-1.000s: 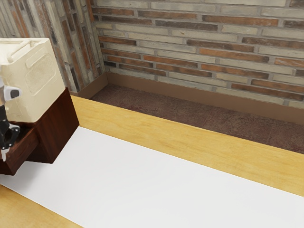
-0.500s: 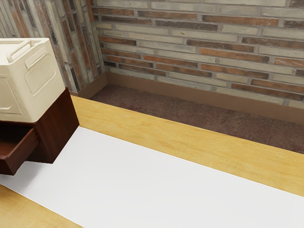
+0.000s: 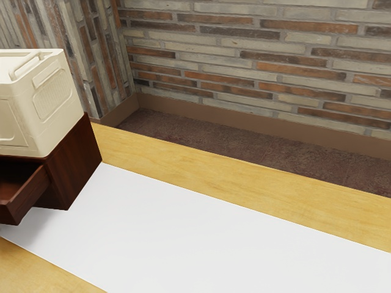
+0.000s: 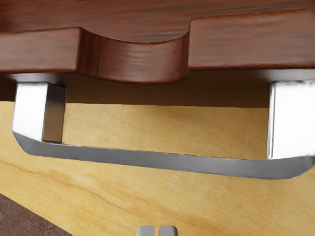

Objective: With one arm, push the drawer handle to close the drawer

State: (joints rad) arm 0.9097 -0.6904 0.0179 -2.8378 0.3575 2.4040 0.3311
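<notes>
Far wall: long, narrow strips in cream, grey and rust, laid lengthwise; you see this wall (image 3: 256, 55) meeting a side wall (image 3: 91, 55) toward the exterior view's left.
Side wall: similar colours, its strips running steeply up and down before you.
Baseboard: plain brown band (image 3: 244, 121) along the foot of the walls.
Floor: dark reddish brown, mottled (image 3: 244, 146); the dark patch at one corner of your wrist view is probably the same floor, though little of it shows.
Table: yellow wood, visible grain (image 3: 244, 180).
Table covering: flat white sheet (image 3: 214, 244), wood on both sides of it.
Light: even, with a soft grey shadow on your sheet toward the exterior view's left.
</notes>
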